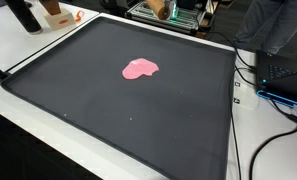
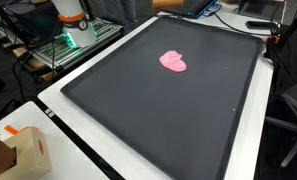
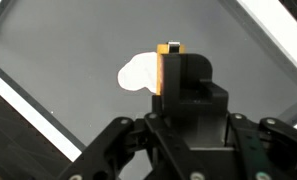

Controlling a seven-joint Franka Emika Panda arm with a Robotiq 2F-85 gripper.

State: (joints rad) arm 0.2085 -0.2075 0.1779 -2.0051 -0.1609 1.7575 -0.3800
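**A:** Where does the pink blob (image 1: 140, 69) lie?

**B:** In both exterior views it lies flat on the black mat (image 1: 188, 120), a little toward the far side from the middle, alone and well apart from every edge. The mat covers almost the whole white table (image 2: 88, 140).

**A:** Do these views show the gripper too?

**B:** No, only the wrist view shows the gripper (image 3: 173, 50). In return, an exterior view shows a cardboard box (image 2: 23, 150) on the table corner, beside the mat, which the wrist camera does not see.

**A:** How does the blob look from the wrist?

**B:** There it is pale, almost white (image 3: 136, 75). It sits just left of the fingertips, and its right part is hidden behind them.

**A:** And the pose of the arm?

**B:** The gripper points away from the camera toward the mat, and the mat fills nearly all the picture behind it. The two dark linkages come in from the lower left and lower right and meet in the centre.

**A:** Are the fingers (image 3: 188, 75) apart?

**B:** They are about half open, though they look like one dark block, as the angle is poor. A thin orange strip runs along the left side of the block.
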